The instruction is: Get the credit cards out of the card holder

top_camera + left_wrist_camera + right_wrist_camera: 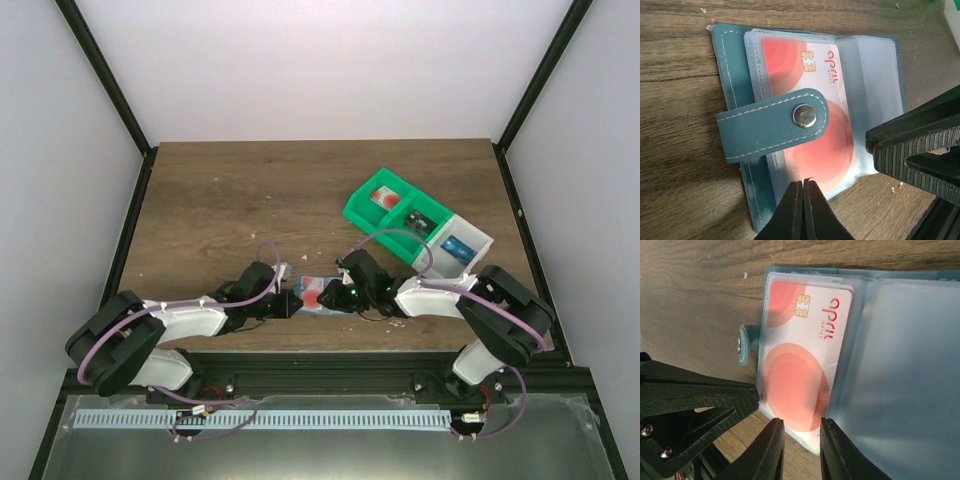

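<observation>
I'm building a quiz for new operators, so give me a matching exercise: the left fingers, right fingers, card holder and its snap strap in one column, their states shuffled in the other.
Column one:
1. left fingers
2. right fingers
3. card holder
4. snap strap

Column two:
A. sticking up beside the credit card
B. spread open on the table
C. pressed together
D. apart, with a gap between them

Pairs: 1-C, 2-D, 3-B, 4-A
</observation>
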### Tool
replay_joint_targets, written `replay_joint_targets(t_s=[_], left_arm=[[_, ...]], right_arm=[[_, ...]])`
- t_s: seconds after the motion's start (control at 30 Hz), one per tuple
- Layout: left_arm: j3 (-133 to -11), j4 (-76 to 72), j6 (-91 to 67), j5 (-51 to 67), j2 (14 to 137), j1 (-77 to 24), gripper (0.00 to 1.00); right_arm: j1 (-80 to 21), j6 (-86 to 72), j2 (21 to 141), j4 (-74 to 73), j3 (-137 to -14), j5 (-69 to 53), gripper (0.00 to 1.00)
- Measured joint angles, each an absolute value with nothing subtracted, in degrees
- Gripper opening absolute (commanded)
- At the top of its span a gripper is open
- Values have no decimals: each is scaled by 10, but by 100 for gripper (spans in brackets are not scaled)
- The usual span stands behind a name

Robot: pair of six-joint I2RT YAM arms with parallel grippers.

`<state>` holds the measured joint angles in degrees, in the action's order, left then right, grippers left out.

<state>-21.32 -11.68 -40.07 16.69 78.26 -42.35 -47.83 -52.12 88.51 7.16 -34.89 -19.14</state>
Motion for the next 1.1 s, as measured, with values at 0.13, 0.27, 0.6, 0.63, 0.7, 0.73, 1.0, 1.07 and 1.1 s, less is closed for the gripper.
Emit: replay_joint_targets(t_s=[0.13, 0.27, 0.6, 0.63, 0.7, 0.73, 1.0, 1.07, 1.1], left_arm=[[-213, -120, -400, 170, 786, -423, 0], [-213, -127, -399, 177, 793, -423, 0], [-208, -133, -399, 183, 797, -423, 0], [-208, -133, -399, 182, 797, -423, 0], [-208, -132, -403, 182, 796, -423, 2], [-208, -130, -405, 182, 795, -423, 2], [-220, -93, -404, 178, 780, -423, 2], [-227, -84, -403, 174, 777, -423, 2], [-231, -81, -402, 171, 777, -423, 2]], right_arm=[[-478, -522, 891, 72, -349, -183, 22], [-478, -523, 899, 73, -349, -178, 22], [-478, -531, 905, 96, -347, -171, 22], [-478, -533, 905, 100, -345, -170, 22], [-478, -536, 905, 109, -340, -169, 22], [-478, -537, 905, 111, -338, -169, 22], [-478, -537, 905, 112, -336, -164, 22], [-478, -537, 905, 112, -336, -164, 22], [-478, -537, 905, 112, -336, -164, 22]])
